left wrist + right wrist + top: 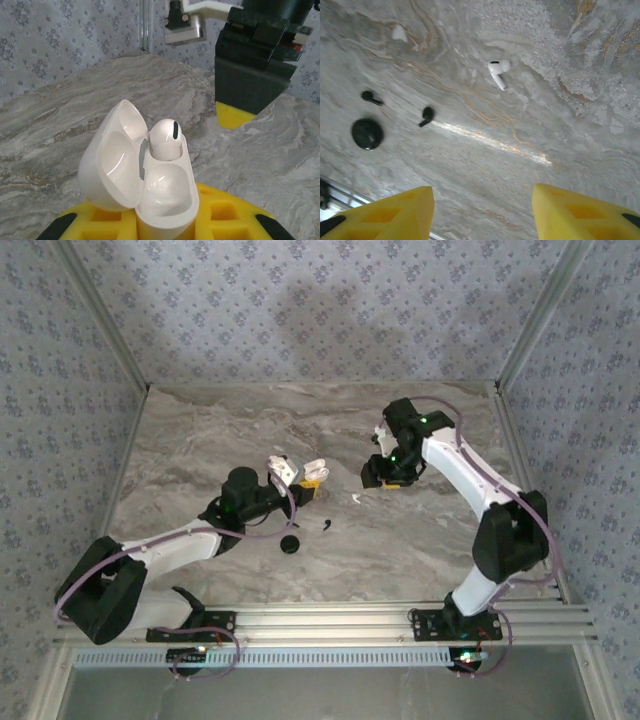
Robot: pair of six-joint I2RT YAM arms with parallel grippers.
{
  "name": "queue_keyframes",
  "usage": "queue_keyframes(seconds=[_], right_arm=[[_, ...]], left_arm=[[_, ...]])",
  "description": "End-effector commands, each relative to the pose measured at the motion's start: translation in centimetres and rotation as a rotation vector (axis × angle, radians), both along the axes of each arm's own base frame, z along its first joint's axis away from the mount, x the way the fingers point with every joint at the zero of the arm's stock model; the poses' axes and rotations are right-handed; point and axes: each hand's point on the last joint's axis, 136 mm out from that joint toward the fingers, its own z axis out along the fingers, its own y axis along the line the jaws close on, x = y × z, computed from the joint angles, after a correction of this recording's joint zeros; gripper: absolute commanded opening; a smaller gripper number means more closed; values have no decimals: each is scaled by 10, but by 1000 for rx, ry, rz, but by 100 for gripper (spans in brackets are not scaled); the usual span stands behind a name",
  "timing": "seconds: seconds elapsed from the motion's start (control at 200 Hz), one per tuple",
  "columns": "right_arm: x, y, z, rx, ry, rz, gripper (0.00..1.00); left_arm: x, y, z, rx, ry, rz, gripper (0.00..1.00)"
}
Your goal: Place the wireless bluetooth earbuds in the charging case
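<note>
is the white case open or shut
Open. In the left wrist view the lid of the white charging case is swung back to the left, baring the inside, with one white earbud seated in a slot.

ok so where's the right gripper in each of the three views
Top external: right gripper right of centre, pointing down near a loose white earbud.
Left wrist: upper right, a black block with a yellow tip, beyond the open charging case.
Right wrist: the gripper at the bottom edge, yellow fingers spread apart.
Shared landmark: the veined marble table, under it in every view.
</note>
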Motion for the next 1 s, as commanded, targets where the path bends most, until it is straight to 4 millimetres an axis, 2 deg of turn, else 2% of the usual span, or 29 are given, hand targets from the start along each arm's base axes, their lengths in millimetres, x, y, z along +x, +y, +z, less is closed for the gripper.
queue_keyframes(seconds=[0.0, 0.19, 0.34, 0.64, 0.735, 0.994], right_arm=[[-2, -5, -5, -48, 58, 28, 53], [14, -5, -31, -110, 103, 43, 53], [15, -3, -48, -128, 150, 57, 51], [25, 8, -64, -135, 211, 80, 52], [26, 14, -70, -137, 209, 106, 52], [47, 28, -90, -127, 172, 116, 51]], left_arm=[[-1, 3, 5, 11, -16, -6, 15], [-1, 5, 7, 24, -13, 5, 15], [1, 5, 12, 33, -16, 11, 15], [14, -3, 7, 24, 73, 35, 15], [13, -4, 13, 21, 77, 35, 15], [8, 4, 5, 53, 57, 48, 15]])
